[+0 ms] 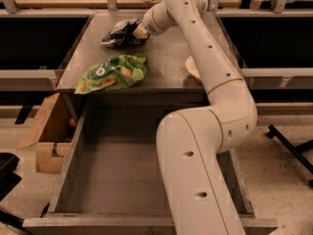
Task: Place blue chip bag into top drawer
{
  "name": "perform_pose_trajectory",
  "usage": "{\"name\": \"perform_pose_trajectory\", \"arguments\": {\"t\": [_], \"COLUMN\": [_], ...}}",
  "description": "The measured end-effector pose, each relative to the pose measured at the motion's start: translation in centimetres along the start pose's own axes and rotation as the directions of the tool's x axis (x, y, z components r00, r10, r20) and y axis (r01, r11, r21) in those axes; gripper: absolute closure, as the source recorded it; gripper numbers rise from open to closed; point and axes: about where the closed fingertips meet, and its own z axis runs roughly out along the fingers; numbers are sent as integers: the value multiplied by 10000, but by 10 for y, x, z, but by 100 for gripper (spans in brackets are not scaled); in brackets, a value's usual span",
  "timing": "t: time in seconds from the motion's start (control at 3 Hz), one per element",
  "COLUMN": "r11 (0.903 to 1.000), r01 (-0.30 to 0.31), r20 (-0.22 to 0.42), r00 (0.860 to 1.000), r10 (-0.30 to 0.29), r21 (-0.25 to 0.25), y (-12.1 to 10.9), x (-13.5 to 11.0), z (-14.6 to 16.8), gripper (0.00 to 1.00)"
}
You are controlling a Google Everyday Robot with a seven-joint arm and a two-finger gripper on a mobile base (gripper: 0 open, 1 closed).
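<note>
The pincer (140, 31) sits at the far end of the table (161, 62), at the end of the arm (210, 72), which stretches away from the camera. It meets the right-hand edge of the blue chip bag (119, 34). Whether it is open, closed or already clamped on the foil cannot be told from this view, because the wrist covers the contact.

The bag spreads out from the pincer toward the left side of the view. It lies crumpled and low on the table, with its long axis running roughly sideways and dipping a little toward the camera at its far end. I judge the grasp is being made at the bag's near end and not across its middle.

Nearer the camera than the pincer, and slightly to the left, is the green chip bag (113, 73), lying flat close to the table's front edge. A pale dish (191, 66) sits to the other side, partly behind the arm.

Past that front edge and lower down, the top drawer (117, 170) stands pulled out with its grey bottom bare. The carry would therefore run from the pincer straight back toward the camera and downward, passing over or just beside the green bag.
</note>
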Motion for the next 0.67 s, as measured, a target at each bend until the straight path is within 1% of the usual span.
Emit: {"name": "perform_pose_trajectory", "arguments": {"t": [0.33,0.67], "r11": [9996,9996], "r01": [236,217], "r20": [-362,-1384], "r00": [9990,9901], "r10": [-243,-239], "r21": [-178,-173], "y": [6,12], "x": [-15,-34], "z": [-21,-74], "gripper": [100,100]}}
